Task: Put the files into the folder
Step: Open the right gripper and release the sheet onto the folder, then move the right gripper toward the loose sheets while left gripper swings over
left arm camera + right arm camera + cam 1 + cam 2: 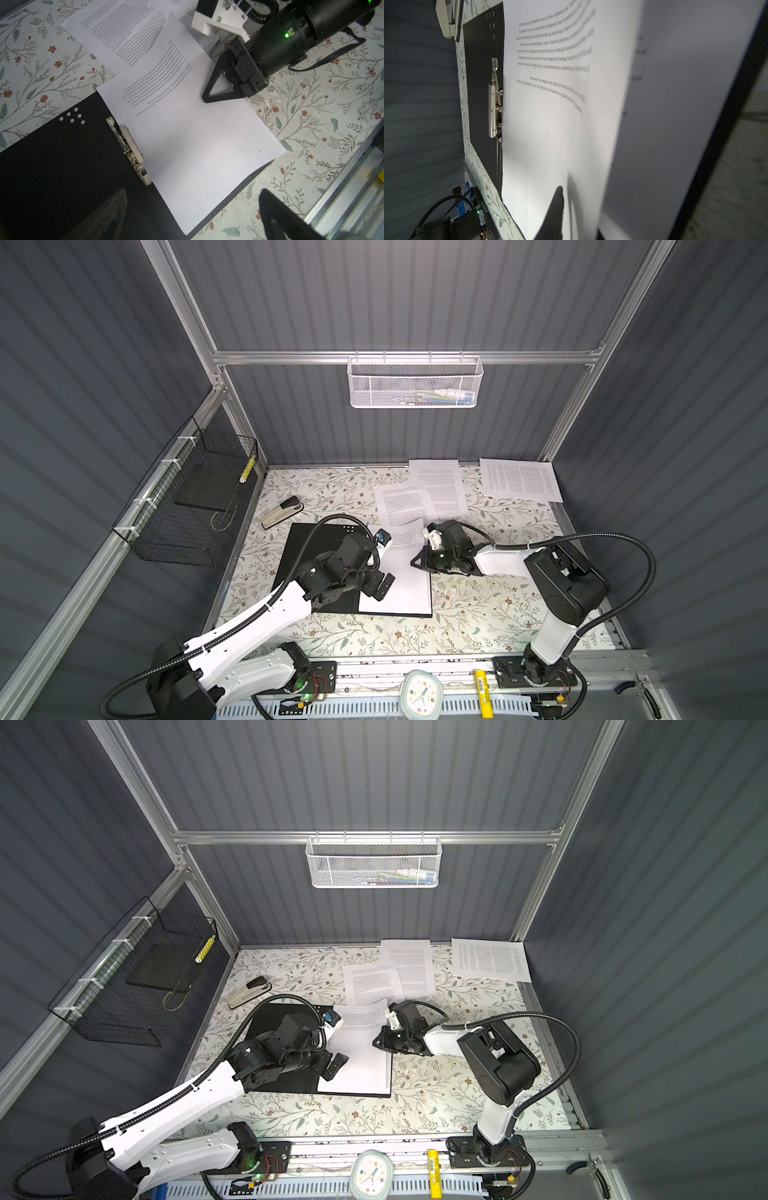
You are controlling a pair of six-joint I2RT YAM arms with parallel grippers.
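Floral tabletop (pixel 478 605); only wrist views show folder (pixel 62 166) clip (pixel 128 145)

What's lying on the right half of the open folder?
One printed sheet covers it, its far end overhanging the folder. The metal clip shows beside it; another printed sheet shows beneath.

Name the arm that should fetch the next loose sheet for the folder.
Probably right. The loose sheets lie at the back right, just beyond the right arm. The left arm hangs over the open folder, farther from them.
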